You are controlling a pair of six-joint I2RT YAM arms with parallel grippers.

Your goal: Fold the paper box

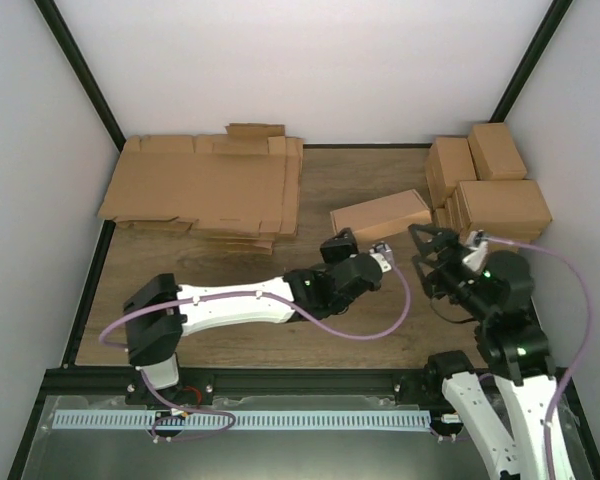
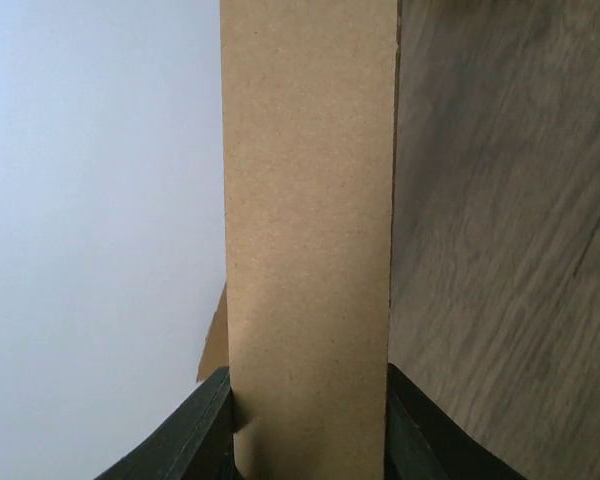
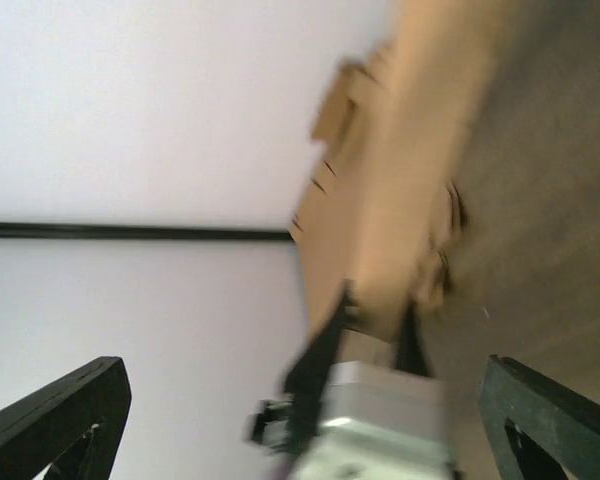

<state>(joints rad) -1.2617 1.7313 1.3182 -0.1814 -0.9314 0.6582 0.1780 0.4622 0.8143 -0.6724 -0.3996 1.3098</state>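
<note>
We hold the paper box in the middle of the top view. Our left gripper is clamped on its near end so it cannot slide. Our right gripper hangs just beside it, fingers wide apart.

The right gripper stands with its black fingers wide apart in a blurred frame. Between them, the left gripper clasps the brown paper box by its near end, the wooden table at right.
</note>
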